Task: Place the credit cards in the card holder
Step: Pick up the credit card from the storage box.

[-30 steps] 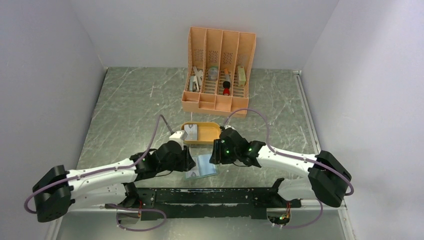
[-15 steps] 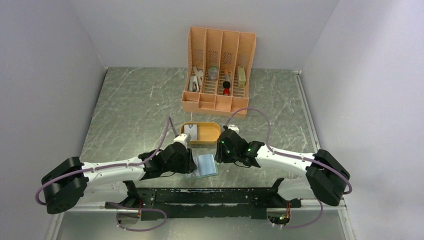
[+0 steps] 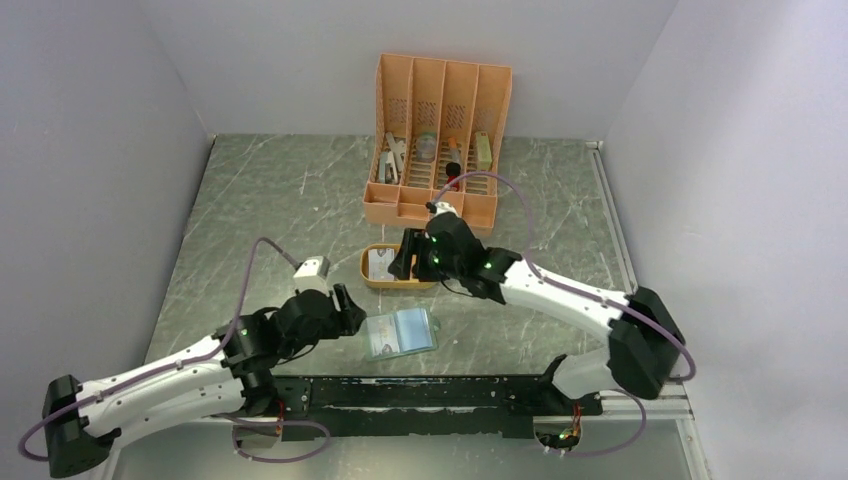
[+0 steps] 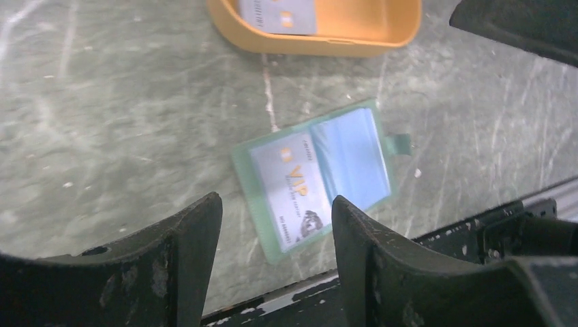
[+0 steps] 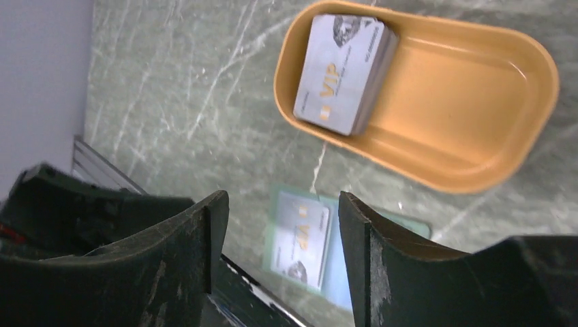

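**Top view.** Landmark: tray (image 3: 372,281), mid-table. Cards (image 3: 381,263): a stack in the tray's left end. Holder (image 3: 401,333): open flat on the table on the near side of the tray, apart from it; one card shows in the half toward my left arm. Organizer (image 3: 440,140): beyond the tray, no part of this job. My right arm stretches long from its base with the wrist bent down, and the right gripper (image 3: 410,258) hangs over the tray. My left arm lies low, with the left gripper (image 3: 345,312) near-left of the tray, just beside the holder.

**Left wrist view.** Jaws parted, nothing between them. They hang above the table, with the holder below and the tray beyond it.

**Right wrist view.** Jaws wide and empty, looking down. The stack fills one end of the tray, and the holder lies past the tray's rim.

**Step in hand, as I judge it.** Fetch the next card from the tray. To do it well I would:
- centre the jaws over the stack and come down level;
- take only the top card, by its edges;
- lift it clear of the rim before swinging toward the holder.

The left jaws could pin the holder flat for loading.
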